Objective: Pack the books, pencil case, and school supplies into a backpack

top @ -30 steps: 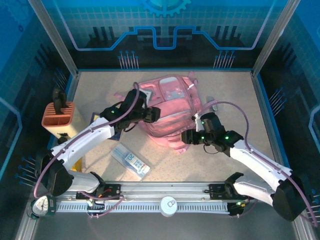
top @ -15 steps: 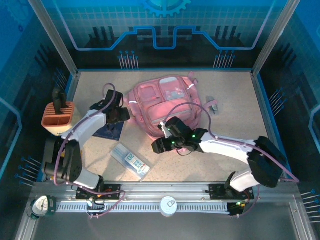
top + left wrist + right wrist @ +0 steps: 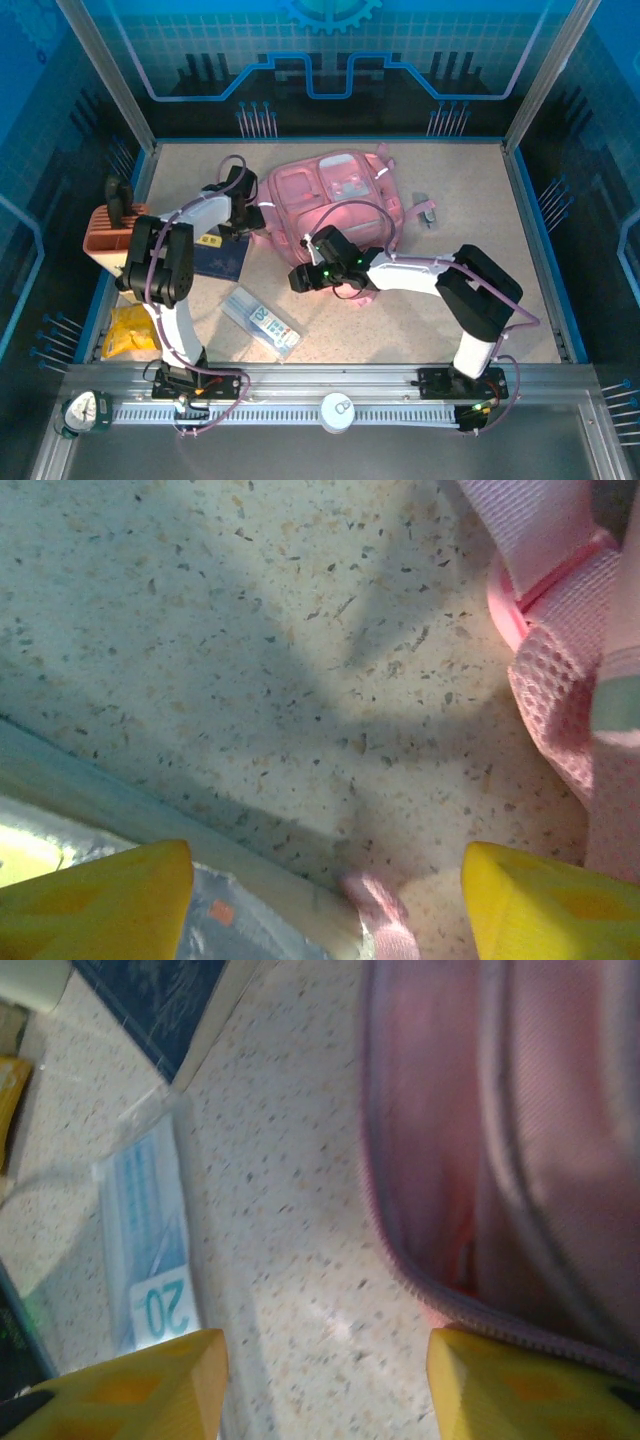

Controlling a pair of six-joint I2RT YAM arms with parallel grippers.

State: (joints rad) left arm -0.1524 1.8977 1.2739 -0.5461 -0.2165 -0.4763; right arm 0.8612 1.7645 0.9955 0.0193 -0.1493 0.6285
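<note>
1. Both arms have swung over in the last second. In the top view the left gripper (image 3: 248,215) has come off the top of the backpack (image 3: 340,200) to its left edge. The right gripper (image 3: 298,280) has crossed from the bag's right side to its near-left corner.
2. Also from above, we see the pencil case (image 3: 262,320) lying on the table (image 3: 480,300), near the right gripper. A navy book (image 3: 222,260) lies just left of the bag, and the yellow packet (image 3: 130,330) sits well apart at the left edge. Nothing looks packed.
3. At the left wrist, our fingertips (image 3: 100,900) stand spread over bare table with nothing held. The bag's pink mesh and strap (image 3: 560,680) lie to the right, and a small pink loop (image 3: 378,925) lies between the tips.
4. At the right wrist, the fingertips (image 3: 130,1380) are also spread and empty. The pencil case is to their left and the bag's zip edge (image 3: 400,1250) to their right.
5. We judge that the step in hand is getting the bag open or steadied before loading. The next move calls for one gripper to hold the zip edge while the other goes to the pencil case or a book and closes across its narrow side.
</note>
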